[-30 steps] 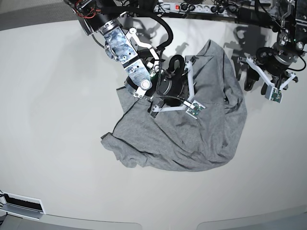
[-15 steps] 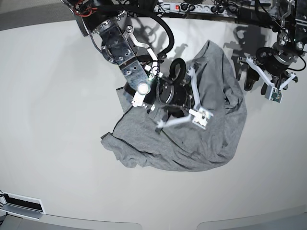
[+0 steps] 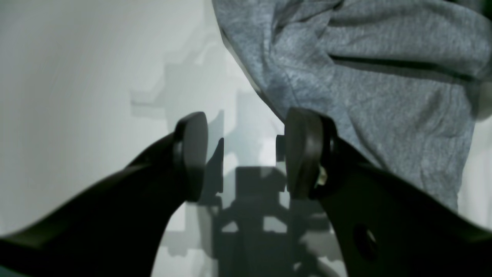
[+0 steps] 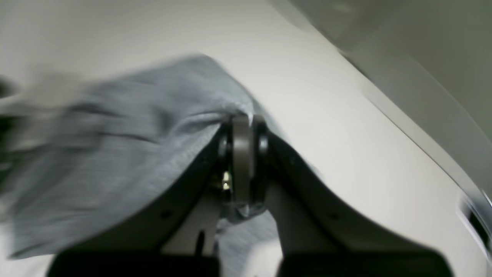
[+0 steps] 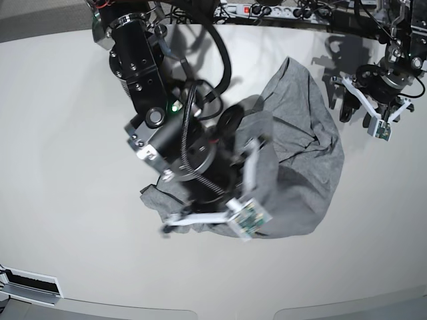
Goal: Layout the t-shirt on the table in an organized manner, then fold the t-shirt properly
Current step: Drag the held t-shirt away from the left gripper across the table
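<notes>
The heather-grey t-shirt [image 5: 300, 167] lies crumpled on the off-white table [image 5: 67, 200], right of centre. My right arm [image 5: 193, 160] hangs over the shirt's left half and hides it. In the right wrist view my right gripper [image 4: 242, 161] is shut on a fold of the grey t-shirt [image 4: 115, 161], which trails away to the left, blurred. My left gripper [image 5: 353, 115] stands open beside the shirt's far right edge. In the left wrist view the left gripper [image 3: 246, 154] has only bare table between its fingers, and the t-shirt [image 3: 365, 77] lies just beyond its right pad. No lettering shows.
A power strip [image 5: 267, 10] and cables run along the far edge behind the arms. A slotted white fitting [image 5: 30, 287] sits at the front left corner. The table's curved front edge [image 5: 233, 312] is close below the shirt.
My right arm has swung from the shirt's far side toward the front, dragging the pinched fabric with it; the shirt's middle has been lifted. The left arm has stayed put.
</notes>
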Robot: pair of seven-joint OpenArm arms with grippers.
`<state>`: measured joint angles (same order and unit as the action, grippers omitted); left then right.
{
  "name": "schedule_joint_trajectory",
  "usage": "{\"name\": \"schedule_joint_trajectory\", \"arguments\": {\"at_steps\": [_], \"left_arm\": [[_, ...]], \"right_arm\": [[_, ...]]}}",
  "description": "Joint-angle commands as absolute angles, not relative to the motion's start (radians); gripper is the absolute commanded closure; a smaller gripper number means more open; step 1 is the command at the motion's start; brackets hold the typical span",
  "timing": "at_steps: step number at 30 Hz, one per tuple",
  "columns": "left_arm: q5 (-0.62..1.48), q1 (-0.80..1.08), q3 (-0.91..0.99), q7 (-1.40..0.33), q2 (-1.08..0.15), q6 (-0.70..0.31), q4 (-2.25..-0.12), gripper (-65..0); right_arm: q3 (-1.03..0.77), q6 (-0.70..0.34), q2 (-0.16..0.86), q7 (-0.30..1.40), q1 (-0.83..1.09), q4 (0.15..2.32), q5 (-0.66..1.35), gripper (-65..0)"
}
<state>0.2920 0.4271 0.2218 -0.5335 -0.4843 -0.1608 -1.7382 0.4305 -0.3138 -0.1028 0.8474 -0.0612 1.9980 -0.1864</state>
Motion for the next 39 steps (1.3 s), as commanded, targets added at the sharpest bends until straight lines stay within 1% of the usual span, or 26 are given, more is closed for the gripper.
{"name": "schedule_joint_trajectory", "arguments": {"at_steps": [1, 6, 10, 12, 16, 18, 21, 22, 24, 26, 31, 39], "left_arm": [[0.298, 0.43, 0.229, -0.517, -0.498, -0.159, -1.753, -33.2], [0.374, 0.429, 0.229, -0.518, -0.496, -0.262, -1.753, -33.2], [0.376, 0.429, 0.229, -0.518, -0.485, -0.279, -1.753, -33.2], [0.376, 0.429, 0.229, -0.517, -0.476, -0.277, -1.753, -33.2], [0.376, 0.429, 0.229, -0.516, -0.435, -0.277, -1.753, -33.2], [0.376, 0.429, 0.229, -0.498, -0.402, -0.268, -1.747, -33.2], [0.375, 0.426, 0.229, -0.496, -0.346, -0.203, -1.745, -33.2], [0.367, 0.426, 0.229, -0.496, -0.333, -0.179, -1.745, -33.2], [0.342, 0.426, 0.229, -0.496, -0.316, -0.139, -1.745, -33.2], [0.334, 0.426, 0.229, -0.499, -0.316, -0.137, -1.745, -33.2], [0.318, 0.426, 0.229, -0.501, -0.316, -0.137, -1.745, -33.2], [0.297, 0.427, 0.229, -0.522, -0.315, -0.137, -1.745, -33.2]], "right_arm": [[0.404, -0.295, -0.112, 0.825, -0.08, 2.019, -0.198, 0.0], [0.246, -0.246, -0.08, 0.826, -0.08, 2.019, -0.199, 0.0], [0.125, -0.224, -0.019, 0.828, -0.08, 2.019, -0.174, 0.0], [0.075, -0.238, 0.014, 0.832, -0.08, 2.019, -0.141, 0.0], [0.006, -0.301, 0.06, 0.844, -0.077, 2.019, -0.052, 0.0], [-0.012, -0.328, 0.078, 0.86, -0.077, 2.019, -0.019, 0.0], [-0.015, -0.34, 0.104, 0.861, -0.077, 2.019, -0.016, 0.0], [-0.015, -0.336, 0.115, 0.861, -0.077, 2.019, -0.036, 0.0], [-0.015, -0.29, 0.142, 0.863, -0.077, 2.019, -0.09, 0.0], [-0.024, -0.253, 0.176, 0.877, -0.077, 2.019, -0.119, 0.0], [-0.087, -0.249, 0.236, 0.884, -0.075, 2.019, -0.121, 0.0], [-0.244, -0.235, 0.25, 0.884, -0.074, 2.019, -0.097, 0.0]]}}
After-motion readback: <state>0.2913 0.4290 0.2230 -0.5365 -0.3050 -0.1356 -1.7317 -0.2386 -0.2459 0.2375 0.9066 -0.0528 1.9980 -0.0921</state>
